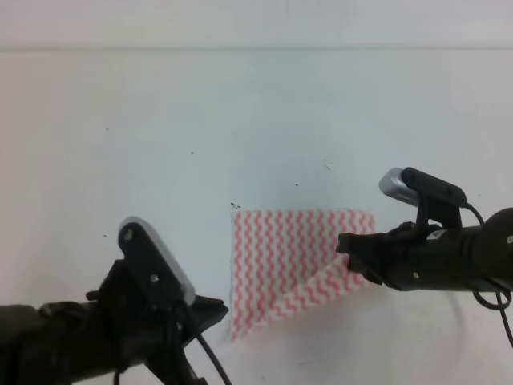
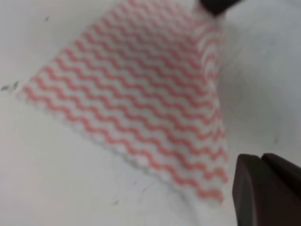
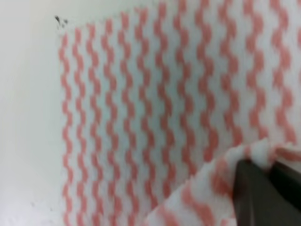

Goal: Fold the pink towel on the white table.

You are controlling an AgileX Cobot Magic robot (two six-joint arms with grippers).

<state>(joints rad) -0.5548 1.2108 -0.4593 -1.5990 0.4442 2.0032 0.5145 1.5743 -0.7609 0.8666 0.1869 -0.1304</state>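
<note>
The pink towel lies on the white table with its near right corner lifted and drawn over toward the middle, forming a diagonal fold. My right gripper is shut on that raised corner. In the right wrist view its dark fingers pinch the cloth edge above the flat towel. My left gripper hovers just left of the towel's near left corner. In the left wrist view its fingers sit together beside the towel, holding nothing.
The table's far edge runs across the top of the high view. A few small dark specks mark the surface near the towel's far left corner. Cables hang from both arms.
</note>
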